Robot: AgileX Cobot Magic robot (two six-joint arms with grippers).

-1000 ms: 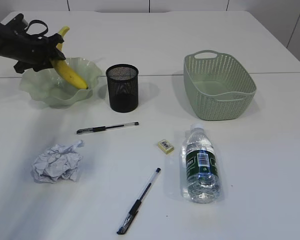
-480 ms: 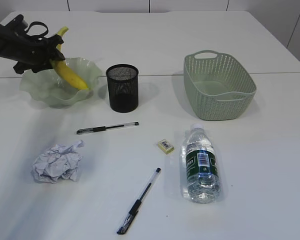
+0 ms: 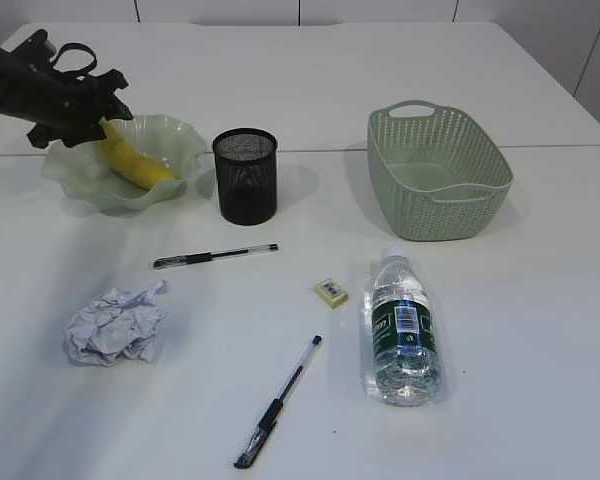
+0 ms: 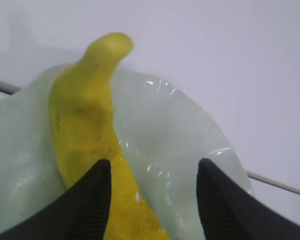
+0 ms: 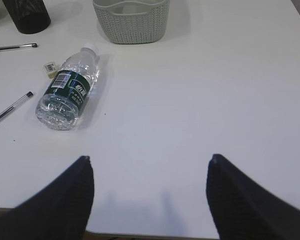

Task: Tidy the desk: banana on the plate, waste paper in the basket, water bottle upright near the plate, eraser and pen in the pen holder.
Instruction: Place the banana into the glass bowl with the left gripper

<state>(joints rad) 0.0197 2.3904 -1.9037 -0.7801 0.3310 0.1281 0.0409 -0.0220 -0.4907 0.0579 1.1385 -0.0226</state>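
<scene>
The yellow banana (image 3: 135, 160) (image 4: 82, 115) lies in the pale green wavy plate (image 3: 170, 135) (image 4: 180, 130) at the back left. My left gripper (image 3: 88, 118) (image 4: 154, 162) hangs just over it, open; the banana runs past one finger and the other stands over bare plate. Crumpled waste paper (image 3: 113, 328) sits front left. The water bottle (image 3: 400, 330) (image 5: 69, 90) lies on its side, with the eraser (image 3: 331, 292) (image 5: 50, 68) beside it. Two pens (image 3: 215, 256) (image 3: 277, 402) lie loose. The black mesh pen holder (image 3: 245, 175) stands next to the plate. My right gripper (image 5: 150, 158) is open over bare table.
The green woven basket (image 3: 438, 175) (image 5: 131, 22) stands at the back right, nothing showing inside. A seam between two tables runs behind the plate and pen holder. The table's near edge lies just under my right gripper in the right wrist view.
The banana has gone from tilted in my left gripper to lying down in the plate. The left jaws have spread wider. Nothing else moved.
</scene>
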